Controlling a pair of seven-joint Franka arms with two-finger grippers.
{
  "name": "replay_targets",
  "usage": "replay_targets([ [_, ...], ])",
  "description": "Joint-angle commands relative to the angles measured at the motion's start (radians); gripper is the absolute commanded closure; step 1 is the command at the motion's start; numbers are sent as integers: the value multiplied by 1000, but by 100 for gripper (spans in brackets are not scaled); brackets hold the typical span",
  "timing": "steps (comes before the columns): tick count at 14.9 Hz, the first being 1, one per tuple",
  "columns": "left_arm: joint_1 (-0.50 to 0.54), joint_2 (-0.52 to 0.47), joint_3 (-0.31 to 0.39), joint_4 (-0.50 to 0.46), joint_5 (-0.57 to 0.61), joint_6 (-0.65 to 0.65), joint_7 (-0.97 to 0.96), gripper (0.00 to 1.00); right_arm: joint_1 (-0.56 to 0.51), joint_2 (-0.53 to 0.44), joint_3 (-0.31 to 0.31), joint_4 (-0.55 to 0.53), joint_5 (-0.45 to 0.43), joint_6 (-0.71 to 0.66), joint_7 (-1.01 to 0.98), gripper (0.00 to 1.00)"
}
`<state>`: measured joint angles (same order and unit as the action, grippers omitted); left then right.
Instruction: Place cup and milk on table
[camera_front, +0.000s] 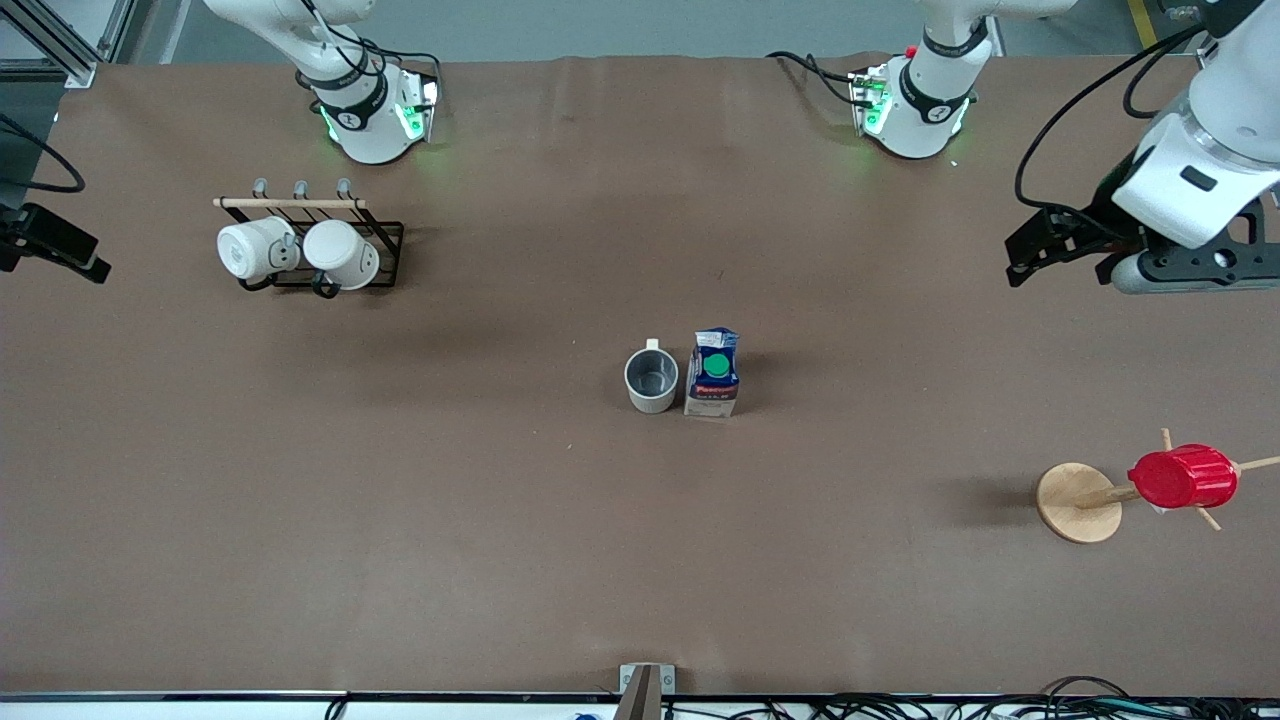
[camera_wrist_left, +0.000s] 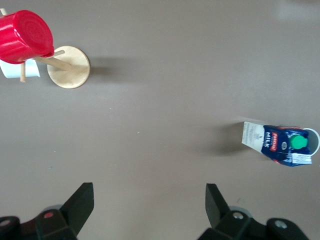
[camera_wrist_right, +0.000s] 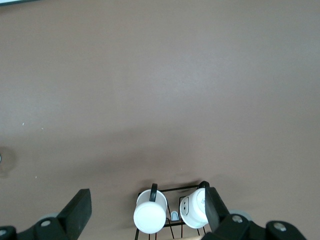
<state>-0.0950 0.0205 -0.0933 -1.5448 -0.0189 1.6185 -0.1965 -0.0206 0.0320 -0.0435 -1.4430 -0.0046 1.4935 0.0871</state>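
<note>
Cup (camera_front: 651, 380): upright on the counter (camera_front: 500, 520), mid-counter, well clear of every edge, handle toward my bases.
Milk (camera_front: 713, 372): upright, just beside the cup toward my left arm's end; whether they touch, I cannot tell.
My left end effector (camera_wrist_left: 150, 205): fingers spread, holding nothing, up over the counter at my left arm's end.
My right end effector (camera_wrist_right: 147, 207): fingers spread, empty, over the black rack (camera_front: 380, 250) with two white mugs (camera_front: 300, 250), at the opposite end.

White arms (camera_front: 1215, 120), black pincers (camera_wrist_left: 150, 212).
</note>
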Motion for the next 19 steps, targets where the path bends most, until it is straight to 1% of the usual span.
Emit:
replay_targets([
  [1, 34, 16, -2, 17, -39, -20, 63, 3, -1, -9, -3, 0, 14, -15, -12, 0],
  [5, 34, 3, -2, -34, -27, 20, 66, 3, -1, -9, -3, 0, 12, -15, -13, 0],
  [7, 34, 3, -2, -38, -27, 20, 66, 3, 1, -9, -3, 0, 11, -15, -26, 0],
  [10, 35, 4, 0, -37, -24, 21, 65, 3, -1, -9, -3, 0, 9, -15, -53, 0],
  [13, 32, 1, -3, -31, 20, 40, 63, 3, -1, -9, -3, 0, 9, -15, -52, 0],
  [19, 31, 1, -11, -11, 20, 34, 58, 3, -1, -9, -3, 0, 9, -15, -52, 0],
])
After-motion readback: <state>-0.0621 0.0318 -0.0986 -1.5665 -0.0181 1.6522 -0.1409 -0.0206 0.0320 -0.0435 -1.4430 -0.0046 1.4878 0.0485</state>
